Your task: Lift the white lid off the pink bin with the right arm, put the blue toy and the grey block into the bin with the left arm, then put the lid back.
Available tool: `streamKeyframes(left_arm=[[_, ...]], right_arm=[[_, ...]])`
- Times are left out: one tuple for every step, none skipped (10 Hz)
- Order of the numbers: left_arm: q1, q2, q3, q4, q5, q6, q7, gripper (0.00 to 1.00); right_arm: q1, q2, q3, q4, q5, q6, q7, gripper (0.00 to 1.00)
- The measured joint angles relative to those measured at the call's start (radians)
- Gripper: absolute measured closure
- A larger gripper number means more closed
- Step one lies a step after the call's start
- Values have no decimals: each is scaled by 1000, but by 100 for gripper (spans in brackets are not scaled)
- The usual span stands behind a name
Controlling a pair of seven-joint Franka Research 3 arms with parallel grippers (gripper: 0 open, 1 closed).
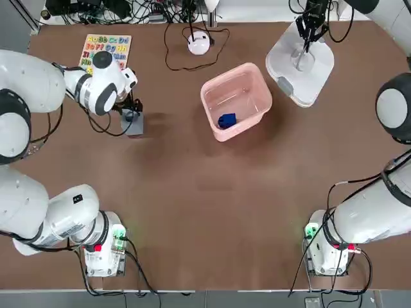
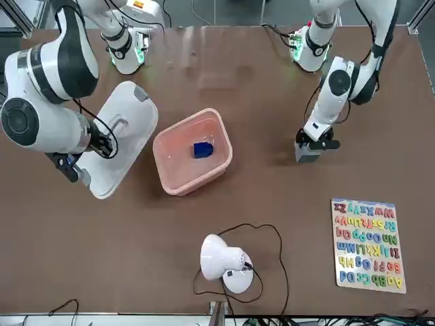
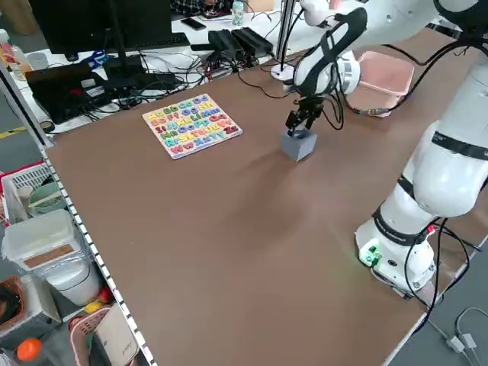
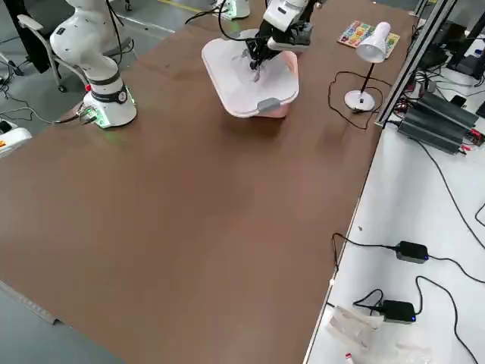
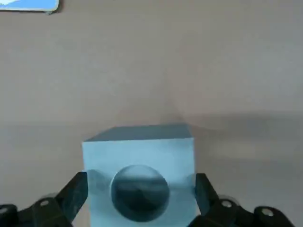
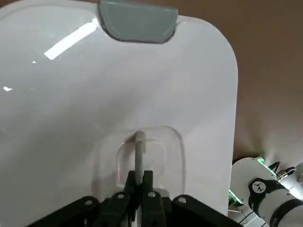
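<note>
So the white rounded-square plastic lid (image 1: 300,74) is held by its clear handle in the shut right end effector (image 6: 140,176), right of the pale pink plastic bin (image 1: 241,86). The small blue toy (image 1: 227,120) is already in there. At left, the grey cube-shaped block (image 5: 142,189) is straddled by the wide-open left end effector (image 5: 142,184).

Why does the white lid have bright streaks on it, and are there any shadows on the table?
Right wrist view: hard white glare streaks on the glossy lid, likely reflected room lights. Top view: soft, faint shadows on the brown table beside the pink bin and the grey block. Left wrist view: a blurry, dim band of shadow behind the block.
</note>
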Motion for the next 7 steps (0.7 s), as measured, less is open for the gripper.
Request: streamKeyframes(left_arm=[[3, 0, 0, -1, 0, 0, 3, 0], [3, 0, 0, -1, 0, 0, 3, 0], [3, 0, 0, -2, 0, 0, 3, 0], [3, 0, 0, -3, 0, 0, 3, 0], [4, 0, 0, -3, 0, 0, 3, 0], [9, 0, 0, -3, 0, 0, 3, 0], [18, 0, 0, -5, 0, 0, 3, 0]], right_arm=[[0, 0, 0, 0, 0, -1, 0, 93], [0, 0, 0, 0, 0, -3, 0, 93], [0, 0, 0, 0, 0, -3, 0, 93], [0, 0, 0, 0, 0, -3, 0, 93], [0, 0, 0, 0, 0, -3, 0, 93], [0, 0, 0, 0, 0, -3, 0, 93], [0, 0, 0, 0, 0, -3, 0, 93]])
